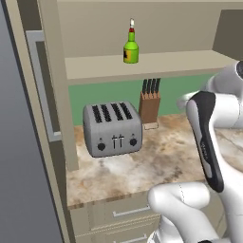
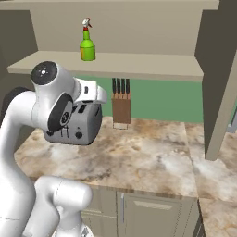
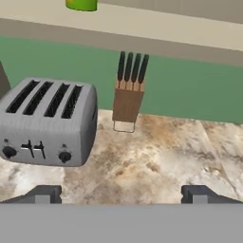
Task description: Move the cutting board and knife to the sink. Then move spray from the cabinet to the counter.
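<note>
Gripper (image 3: 121,194) wide open; green, red-topped spray (image 1: 131,46) upright.

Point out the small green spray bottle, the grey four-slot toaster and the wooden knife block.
small green spray bottle (image 1: 131,51): left base view, on its green body.
grey four-slot toaster (image 3: 47,124): hand view, on its front face.
wooden knife block (image 2: 121,109): right base view, on its brown front.

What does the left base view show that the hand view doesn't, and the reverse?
Left base alone: the whole spray upright on the cabinet shelf, the cabinet's grey bar handle, and drawer fronts under the counter. Hand view alone: the open gripper, empty, its fingertips wide apart above the stone. Both share the toaster, the knife block right of it, and the green backsplash.
</note>
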### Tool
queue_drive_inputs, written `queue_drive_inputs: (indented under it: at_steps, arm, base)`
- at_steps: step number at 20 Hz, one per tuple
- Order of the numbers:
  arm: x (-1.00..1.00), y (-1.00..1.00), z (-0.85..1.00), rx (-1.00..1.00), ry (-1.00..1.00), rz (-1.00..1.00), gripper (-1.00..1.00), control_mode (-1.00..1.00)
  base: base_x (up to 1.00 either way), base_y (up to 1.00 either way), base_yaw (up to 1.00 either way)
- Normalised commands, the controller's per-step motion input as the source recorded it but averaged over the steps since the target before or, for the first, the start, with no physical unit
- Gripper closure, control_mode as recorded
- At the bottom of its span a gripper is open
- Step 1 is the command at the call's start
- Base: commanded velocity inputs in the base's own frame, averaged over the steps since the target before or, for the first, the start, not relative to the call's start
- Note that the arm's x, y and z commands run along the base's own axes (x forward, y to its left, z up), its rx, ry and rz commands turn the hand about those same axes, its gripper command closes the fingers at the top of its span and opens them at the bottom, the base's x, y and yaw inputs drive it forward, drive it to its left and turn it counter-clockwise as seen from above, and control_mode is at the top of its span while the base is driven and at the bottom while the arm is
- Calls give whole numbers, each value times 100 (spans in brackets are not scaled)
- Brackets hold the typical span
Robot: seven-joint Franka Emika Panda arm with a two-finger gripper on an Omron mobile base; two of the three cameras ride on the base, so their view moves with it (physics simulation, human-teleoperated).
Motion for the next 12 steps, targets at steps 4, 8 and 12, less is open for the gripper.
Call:
queue_drive_inputs:
  at_steps: [4,8,12]
  arm:
    - [0,33,42,0,-25,15,-100,-100]
    - [1,40,39,0,-15,4,-100,-100]
    - [7,36,43,0,-1,0,-100,-100]
  base:
    - [0,0,0]
    - [0,0,0]
    - [0,0,0]
